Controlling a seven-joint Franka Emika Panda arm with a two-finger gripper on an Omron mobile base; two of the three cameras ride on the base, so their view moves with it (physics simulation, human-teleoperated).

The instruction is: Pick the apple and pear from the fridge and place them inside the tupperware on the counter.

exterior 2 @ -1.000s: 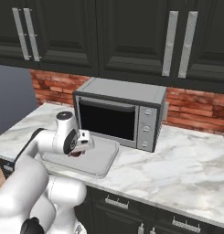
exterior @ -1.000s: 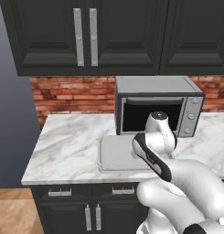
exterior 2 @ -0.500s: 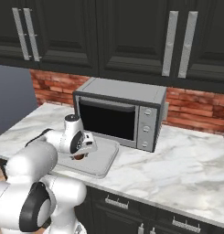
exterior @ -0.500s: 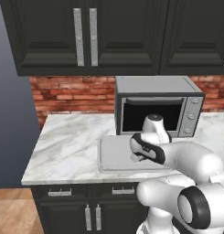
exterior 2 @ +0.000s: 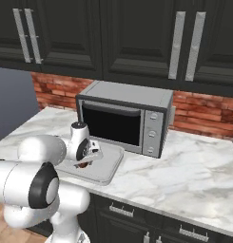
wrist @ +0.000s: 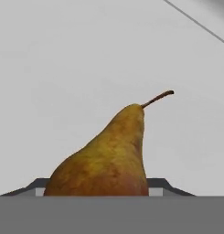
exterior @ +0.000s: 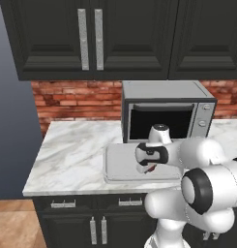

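Your pear (wrist: pixel 106 157) sits right in front of the hand cam, neck and stem tilted up to the right, pale tupperware floor behind it. From the base cams it's a small reddish blob under the wrist, over the tupperware (exterior: pixel 117 167) on the counter (exterior: pixel 71 155), just in front of the microwave (exterior: pixel 163 114).

The gripper (exterior 2: pixel 92 156) is low over the tray's right half, pointing down. The finger tips flank the pear's wide base, but you can't tell from these views if they're clamped or still closing; gap vs. fruit isn't visible. Treat grip as uncertain.

Why it's held so: the hand is brought low so the fingers can grip the fruit w/o a roll; a pear on its side tends to roll, and the low rim won't stop much.

Judgement: you're at the grasp step for the pear. I can't make out any apple in the tray. Lift straight up afterwards so the fingers don't drag the fruit.
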